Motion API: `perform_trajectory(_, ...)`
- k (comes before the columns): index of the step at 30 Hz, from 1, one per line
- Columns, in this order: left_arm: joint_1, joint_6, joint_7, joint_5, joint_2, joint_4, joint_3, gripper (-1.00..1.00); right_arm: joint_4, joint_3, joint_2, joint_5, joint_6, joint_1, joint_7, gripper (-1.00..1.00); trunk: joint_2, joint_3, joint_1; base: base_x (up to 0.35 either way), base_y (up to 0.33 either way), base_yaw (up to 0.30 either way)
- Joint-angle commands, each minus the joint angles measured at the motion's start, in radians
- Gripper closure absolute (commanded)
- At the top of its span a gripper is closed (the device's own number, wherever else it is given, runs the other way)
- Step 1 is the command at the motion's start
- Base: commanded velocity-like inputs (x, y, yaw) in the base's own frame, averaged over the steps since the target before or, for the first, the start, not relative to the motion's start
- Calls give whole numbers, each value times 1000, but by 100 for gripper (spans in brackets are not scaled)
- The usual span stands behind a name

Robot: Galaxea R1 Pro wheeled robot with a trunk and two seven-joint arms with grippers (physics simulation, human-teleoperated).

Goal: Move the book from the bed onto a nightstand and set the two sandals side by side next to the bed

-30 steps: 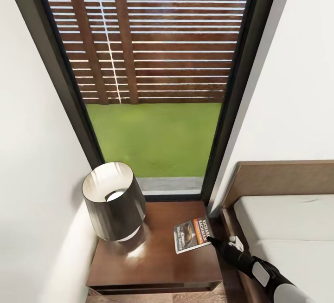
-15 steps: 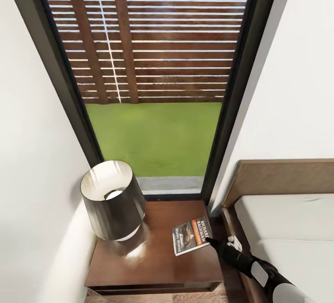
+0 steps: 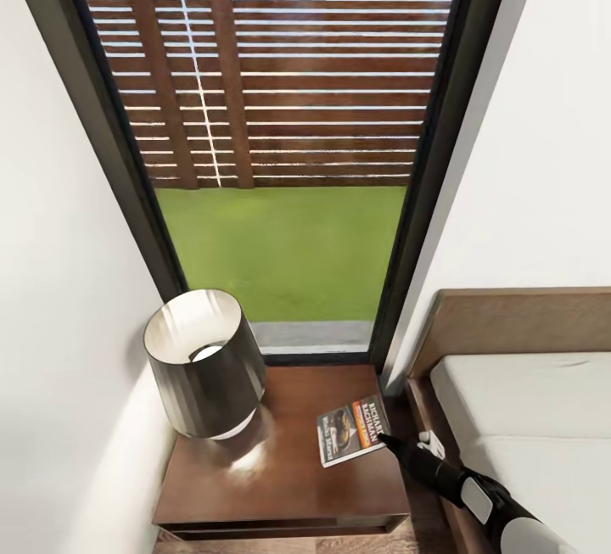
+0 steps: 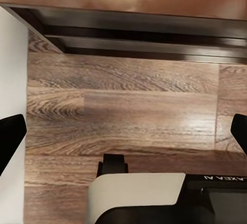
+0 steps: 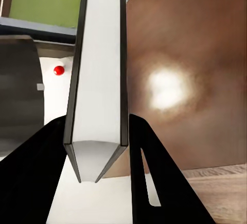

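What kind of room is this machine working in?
Most likely a bedroom. A bed with a wooden headboard stands beside a low dark nightstand carrying a lamp, under a tall window facing grass.

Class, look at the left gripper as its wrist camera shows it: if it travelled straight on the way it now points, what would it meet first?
Most likely the wood-plank floor, which lies straight ahead between the left gripper's open jaws. The nightstand's dark underside sits further along the view's edge. Depth is hard to judge here.
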Motion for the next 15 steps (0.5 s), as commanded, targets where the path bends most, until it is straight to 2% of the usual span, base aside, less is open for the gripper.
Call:
perform_trajectory(1,-1,-3,-4,10,0,1,-7,-100,-2,-1,0,-8,10,-1,2,100,-8,-4,4,0,0,0)
perform_trajectory(7,-1,-3,-4,7,0,1,-7,-100,-9,-1,1,-8,10,-1,1,100,-50,-23,27,0,0,0)
perform_trajectory(15,-1,-3,-4,-30,0,1,-4,-100,-13,-1,2,-8,10,-1,1,100,-106,-48,58,0,0,0)
